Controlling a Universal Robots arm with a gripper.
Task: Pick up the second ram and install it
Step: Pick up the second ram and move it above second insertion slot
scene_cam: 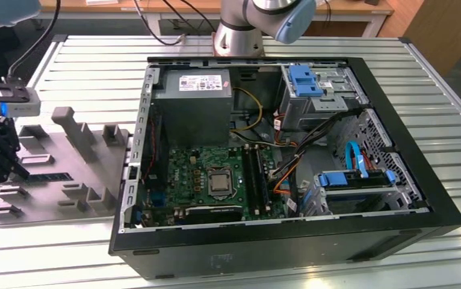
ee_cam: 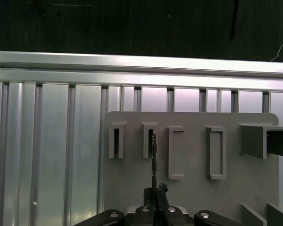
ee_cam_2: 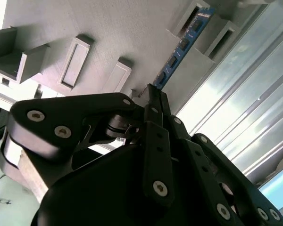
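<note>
The second ram (ee_cam_2: 181, 44) is a thin blue-green stick with black chips, held on edge just above the grey holder block (ee_cam_2: 108, 28). In the first wrist view the second ram (ee_cam: 153, 157) shows edge-on as a thin dark line. My gripper (ee_cam_2: 154, 94) has its black fingers pressed together on the stick's near end, the stick already lifted out of the holder. In the exterior view my gripper (scene_cam: 15, 171) is at the far left over the holder block (scene_cam: 70, 153), next to the second ram (scene_cam: 52, 177). The black memory slots (scene_cam: 254, 171) lie on the motherboard inside the case.
The open computer case (scene_cam: 423, 198) lies on the slatted metal table (scene_cam: 94, 60), to the exterior view's right of the holder. Its power supply (scene_cam: 192, 105), drive cages (scene_cam: 319, 84) and loose cables (scene_cam: 295, 156) surround the motherboard. The arm's base (scene_cam: 239, 30) stands behind the case.
</note>
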